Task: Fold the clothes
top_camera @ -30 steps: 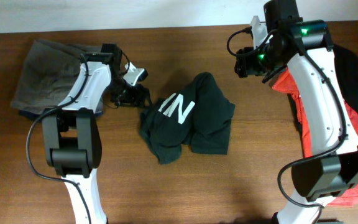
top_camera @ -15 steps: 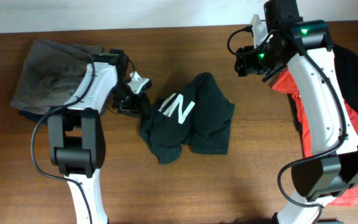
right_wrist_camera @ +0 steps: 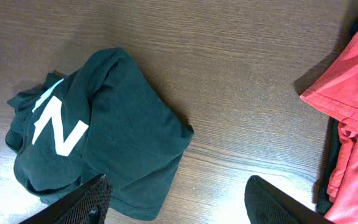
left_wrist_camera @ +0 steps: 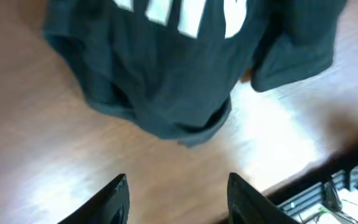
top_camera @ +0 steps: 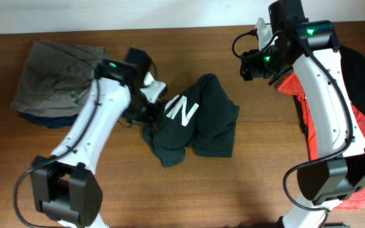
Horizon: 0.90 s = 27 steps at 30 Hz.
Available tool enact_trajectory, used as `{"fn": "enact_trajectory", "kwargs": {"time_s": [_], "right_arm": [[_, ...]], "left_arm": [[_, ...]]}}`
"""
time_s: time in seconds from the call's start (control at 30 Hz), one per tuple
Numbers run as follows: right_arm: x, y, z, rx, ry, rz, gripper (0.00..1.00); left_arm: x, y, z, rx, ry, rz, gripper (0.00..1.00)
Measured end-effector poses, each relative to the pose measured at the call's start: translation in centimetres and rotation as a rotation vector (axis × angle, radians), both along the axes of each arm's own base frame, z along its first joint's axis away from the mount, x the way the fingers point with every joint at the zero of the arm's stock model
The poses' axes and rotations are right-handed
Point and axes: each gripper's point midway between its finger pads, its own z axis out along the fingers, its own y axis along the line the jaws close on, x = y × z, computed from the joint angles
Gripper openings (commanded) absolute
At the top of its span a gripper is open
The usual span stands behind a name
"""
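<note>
overhead: left gripper [top_camera: 152, 109] just beside crumpled black t-shirt [top_camera: 203, 126]

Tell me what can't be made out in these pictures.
- Black T-shirt lettering: crumpled folds hide most letters, all views.
- Red T-shirt print: cut off at right wrist view's edge; right arm covers it overhead.
- Dark piece under grey garment: mostly covered, overhead.

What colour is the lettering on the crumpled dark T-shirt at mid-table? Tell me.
White lettering on the dark T-shirt; clearest in the right wrist view.
</note>
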Motion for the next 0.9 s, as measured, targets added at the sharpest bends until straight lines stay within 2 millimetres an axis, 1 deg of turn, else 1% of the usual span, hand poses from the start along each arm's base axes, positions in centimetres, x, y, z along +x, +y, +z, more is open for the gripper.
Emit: {"fn": "enact_trajectory", "kwargs": {"time_s": [0.03,0.1,0.17,0.27,0.37,0.43,0.5,0.63,0.67,0.73,0.8,0.9], "right_arm": [[0.0,0.0,0.0,-0.001,0.001,0.001,0.75],[-0.1,0.0,0.0,-0.002,0.002,0.004,0.75],[0.0,0.0,0.0,-0.003,0.0,0.006,0.75],[0.0,0.0,0.0,-0.003,0.0,0.007,0.77],[0.0,0.0,0.0,-0.003,-0.001,0.008,0.79],[0.0,0.0,0.0,-0.004,-0.001,0.01,0.79],[0.0,0.0,0.0,-0.004,-0.001,0.01,0.79],[0.0,0.0,0.0,-0.004,-0.001,0.011,0.79],[0.0,0.0,0.0,-0.004,-0.001,0.011,0.79],[0.0,0.0,0.0,-0.004,-0.001,0.01,0.79],[0.0,0.0,0.0,-0.004,-0.002,0.01,0.79],[0.2,0.0,0.1,-0.003,-0.01,0.011,0.79]], "left_arm": [[-1.4,-0.4,-1.7,0.039,0.028,0.003,0.51],[-2.3,-0.7,-3.6,0.074,0.037,0.02,0.51],[-2.8,-0.8,-5.6,0.099,0.017,0.054,0.53],[-2.5,-0.7,-8.0,0.096,-0.026,0.119,0.63],[-3.3,-0.3,-9.8,0.104,-0.013,0.146,0.71],[-3.7,-0.1,-10.6,0.106,-0.008,0.155,0.74],[-3.5,-0.3,-11.1,0.095,-0.018,0.162,0.73],[-3.0,-1.3,-11.5,0.038,-0.042,0.168,0.73],[-3.0,-1.5,-11.6,0.029,-0.046,0.168,0.7],[-2.9,-2.1,-11.8,0.009,-0.06,0.157,0.57],[-3.1,-2.4,-12.0,0.005,-0.062,0.147,0.39],[-3.2,-2.6,-12.0,0.003,-0.06,0.146,0.18]]}}
